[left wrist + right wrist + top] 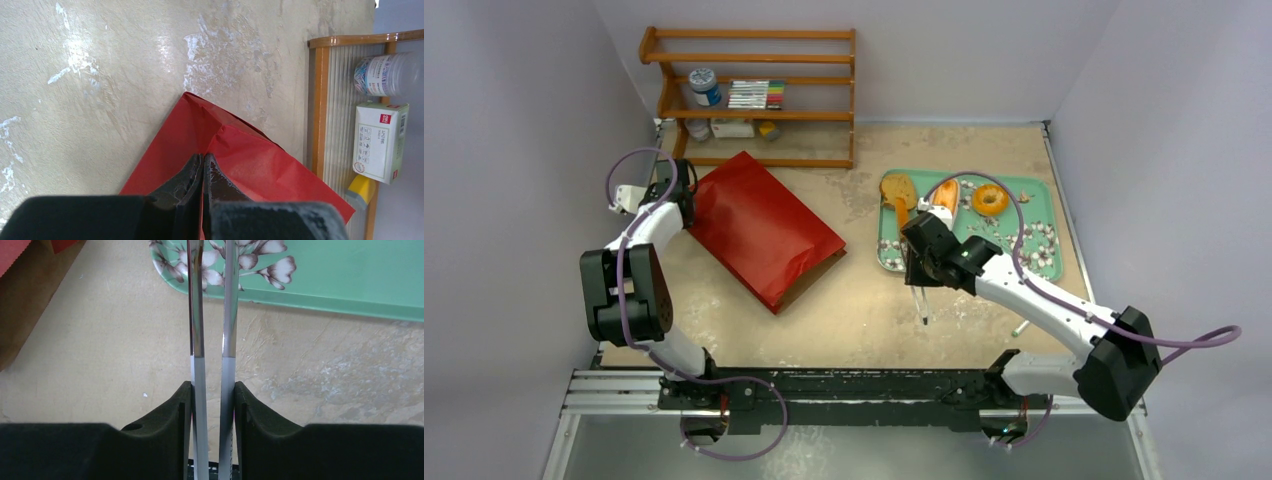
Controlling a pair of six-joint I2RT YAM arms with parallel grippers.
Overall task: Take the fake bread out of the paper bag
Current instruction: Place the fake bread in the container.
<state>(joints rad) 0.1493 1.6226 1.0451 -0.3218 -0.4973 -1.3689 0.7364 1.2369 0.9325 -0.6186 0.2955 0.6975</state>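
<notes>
The red paper bag [759, 225] lies flat on the table, its brown mouth facing the near right. My left gripper [687, 203] is shut on a fold at the bag's far left corner; the left wrist view shows the closed fingertips [205, 158] pinching red paper [260, 165]. The toy breads lie on the green flowered tray [1034, 250]: a round brown slice [897, 187], an orange-tan bun [944, 197] and a ring bagel [990, 199]. My right gripper [917, 265] holds metal tongs [196, 315] at the tray's near left edge [320, 290]. The tong tips are out of view.
A wooden shelf [754, 100] stands at the back with a jar [385, 75], a white box [380, 142] and markers. The bag's brown mouth [20, 315] lies left of the tongs. Walls close in the table on the left, back and right.
</notes>
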